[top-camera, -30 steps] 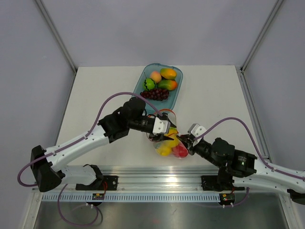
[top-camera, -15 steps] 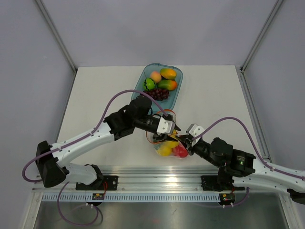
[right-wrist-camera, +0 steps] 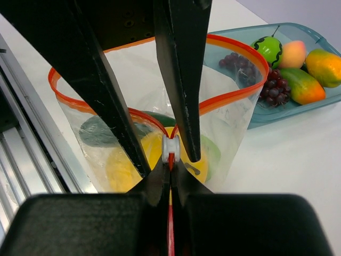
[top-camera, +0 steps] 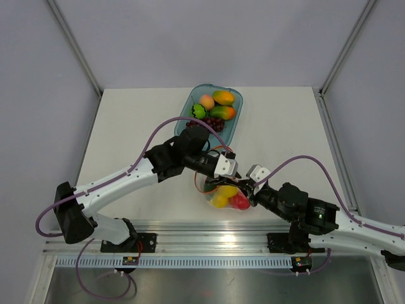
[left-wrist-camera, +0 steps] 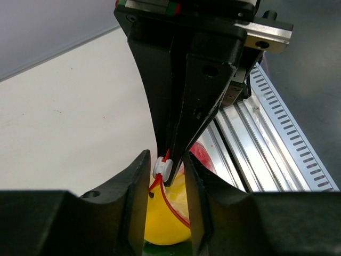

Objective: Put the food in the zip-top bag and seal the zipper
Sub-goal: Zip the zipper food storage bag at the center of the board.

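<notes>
The clear zip-top bag (right-wrist-camera: 229, 117) stands open at the table's near edge (top-camera: 223, 190). It holds a yellow lemon (left-wrist-camera: 160, 218), a red apple (top-camera: 239, 201), a dark green cucumber (right-wrist-camera: 98, 130) and a green lime (right-wrist-camera: 210, 152). My right gripper (right-wrist-camera: 170, 168) is shut on the red-orange zipper (right-wrist-camera: 170, 224), just behind its white slider (right-wrist-camera: 170, 146). My left gripper (left-wrist-camera: 165, 160) is open, one finger on each side of the slider (left-wrist-camera: 162, 168), with a gap still showing. In the top view the left gripper (top-camera: 226, 172) meets the right gripper (top-camera: 249, 188) over the bag.
A translucent blue tray (top-camera: 190, 104) at the back holds two mangoes (top-camera: 223, 97), a pinkish peach (top-camera: 206, 102), a green striped fruit (top-camera: 198, 111) and purple grapes (top-camera: 205, 124). A metal rail (top-camera: 202, 231) runs along the near edge just in front of the bag.
My left arm has swung right and its gripper has come over the bag mouth to the slider. The right gripper has kept its hold and barely moved.
</notes>
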`<action>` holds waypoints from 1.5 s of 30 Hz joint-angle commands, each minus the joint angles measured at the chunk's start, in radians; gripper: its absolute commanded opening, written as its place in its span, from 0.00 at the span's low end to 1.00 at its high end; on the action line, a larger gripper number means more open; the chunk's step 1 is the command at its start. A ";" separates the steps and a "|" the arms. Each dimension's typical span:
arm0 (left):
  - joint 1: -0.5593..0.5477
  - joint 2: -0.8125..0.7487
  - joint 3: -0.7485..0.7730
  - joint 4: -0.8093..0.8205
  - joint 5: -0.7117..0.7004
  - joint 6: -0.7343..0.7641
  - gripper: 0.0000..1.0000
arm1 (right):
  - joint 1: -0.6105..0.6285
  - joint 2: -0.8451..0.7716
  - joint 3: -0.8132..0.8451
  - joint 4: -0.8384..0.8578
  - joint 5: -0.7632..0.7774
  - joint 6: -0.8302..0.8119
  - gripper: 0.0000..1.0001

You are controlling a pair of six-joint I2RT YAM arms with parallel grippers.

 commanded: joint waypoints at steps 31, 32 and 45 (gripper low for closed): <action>-0.005 0.005 0.065 -0.096 0.019 0.035 0.00 | -0.005 0.094 0.136 -0.070 -0.009 0.035 0.10; -0.005 0.007 0.067 -0.094 0.016 0.036 0.00 | -0.005 0.089 0.137 -0.069 -0.012 0.035 0.00; 0.006 0.008 0.042 -0.099 -0.027 0.039 0.00 | -0.005 -0.199 0.058 -0.027 0.323 0.061 0.00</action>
